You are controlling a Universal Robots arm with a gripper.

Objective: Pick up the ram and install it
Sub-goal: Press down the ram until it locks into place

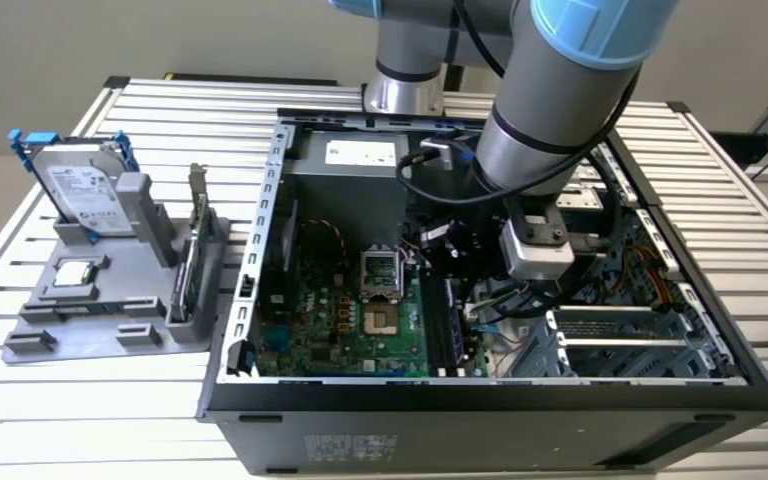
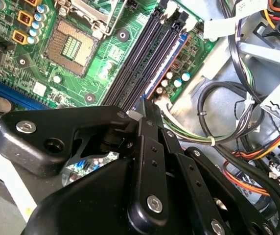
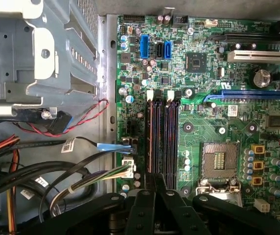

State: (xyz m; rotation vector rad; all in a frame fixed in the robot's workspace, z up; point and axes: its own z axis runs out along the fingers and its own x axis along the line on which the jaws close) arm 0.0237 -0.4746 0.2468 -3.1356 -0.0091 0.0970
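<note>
The ram [image 2: 172, 55] is a thin blue-edged stick standing on edge in the outermost memory slot of the green motherboard [image 2: 105, 54]. In the exterior view the ram [image 1: 456, 330] runs along the board's edge nearest the cables. My gripper [image 2: 150, 104] is down inside the open computer case [image 1: 491, 400]. Its black fingers [image 2: 147, 147] are shut together, with the tips right at one end of the ram. I cannot tell whether they press on it. In the first wrist view my gripper [image 3: 155, 178] sits over the end of the slot row [image 3: 162, 137].
Bundled cables [image 2: 238, 147] and a metal drive cage [image 3: 37, 58] lie close beside the slots. The CPU socket [image 3: 219, 160] is on the slots' other side. Outside the case, a grey tray [image 1: 37, 345] holds a hard drive [image 1: 84, 190] and an upright card [image 1: 187, 270].
</note>
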